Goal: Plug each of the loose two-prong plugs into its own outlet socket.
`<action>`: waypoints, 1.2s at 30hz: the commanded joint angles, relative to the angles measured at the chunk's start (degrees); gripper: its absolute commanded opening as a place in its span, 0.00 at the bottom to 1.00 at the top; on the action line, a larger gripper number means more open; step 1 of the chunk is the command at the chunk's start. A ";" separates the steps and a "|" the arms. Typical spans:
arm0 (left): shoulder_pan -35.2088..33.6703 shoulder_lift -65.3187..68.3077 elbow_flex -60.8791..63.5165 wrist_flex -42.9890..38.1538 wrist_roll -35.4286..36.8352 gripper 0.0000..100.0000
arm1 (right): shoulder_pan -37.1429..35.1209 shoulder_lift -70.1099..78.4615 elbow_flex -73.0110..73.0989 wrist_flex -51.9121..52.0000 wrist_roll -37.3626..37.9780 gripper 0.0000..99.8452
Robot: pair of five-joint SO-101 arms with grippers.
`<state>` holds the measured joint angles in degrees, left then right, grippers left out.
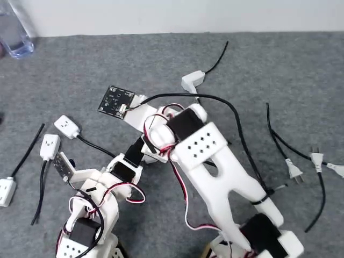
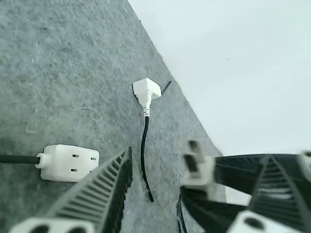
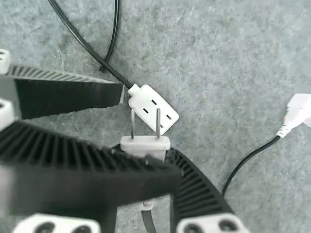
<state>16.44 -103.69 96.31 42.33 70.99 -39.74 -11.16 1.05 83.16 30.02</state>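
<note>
Right jaws clamped on a white two-prong plug [image 3: 145,144], prongs bare and aimed at a white socket [image 3: 153,109] lying flat on the grey bench [image 3: 233,58]. Prong tips reach the socket's near edge as seen; contact cannot be told. The plug's lead [image 3: 147,222] drops away between the jaws. The socket's black cord [image 3: 82,41] runs off from its far end.

Left jaws parted, bench showing in the gap. A blurred white piece [image 2: 197,165] sits against one jaw tip, kind unclear. Just beside the other tip a slotted socket [image 2: 68,162] lies flat, slots up. Farther out, near the bench edge, lies a far socket [image 2: 146,90], its short black lead [image 2: 144,155] trailing back toward the gap.

High view, left side: upper socket [image 1: 67,126] and middle socket [image 1: 49,146] close together, and an edge socket [image 1: 5,191] apart at the frame edge. Right side, well away from both arms: first loose plug [image 1: 293,171] and second loose plug [image 1: 317,159] on black leads, prongs free. Far corner: clear bottle [image 1: 15,35].
</note>
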 commanded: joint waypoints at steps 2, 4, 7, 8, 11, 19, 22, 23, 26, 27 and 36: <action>0.00 -0.70 -1.54 -1.32 0.18 0.38 | -0.57 -4.97 -1.23 -0.13 0.35 0.01; 0.00 -0.70 -1.54 -1.32 0.18 0.38 | -0.57 -5.32 -1.14 0.48 0.35 0.01; 0.00 -0.70 -1.54 -1.32 0.18 0.38 | -0.57 -6.02 -1.32 1.45 0.35 0.01; 0.00 -0.70 -1.54 -1.32 0.18 0.38 | -0.48 -6.37 -1.32 1.45 0.35 0.01; 0.00 -0.70 -1.45 -1.32 0.18 0.38 | -0.48 -7.52 -1.32 1.45 0.35 0.01; 0.00 -0.70 -1.45 -1.32 0.18 0.38 | -0.48 -10.33 -1.41 2.68 0.35 0.01; 0.00 -0.70 -1.45 -1.32 0.18 0.38 | -0.48 -10.95 -1.41 2.77 0.35 0.01; 0.00 -0.70 -1.45 -1.32 0.18 0.38 | -0.48 -11.30 -1.41 2.86 0.35 0.01; 0.00 -0.70 -1.45 -1.32 0.18 0.38 | -0.66 -12.00 -1.32 3.56 0.70 0.01; 0.00 -0.70 -1.45 -1.32 0.18 0.38 | -0.66 -12.35 -1.23 3.56 0.70 0.01; 0.00 -0.70 -1.45 -1.32 0.18 0.38 | -1.01 -13.49 -1.32 5.58 1.58 0.01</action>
<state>16.88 -103.78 95.78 41.71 70.73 -39.82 -21.27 1.14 87.91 30.99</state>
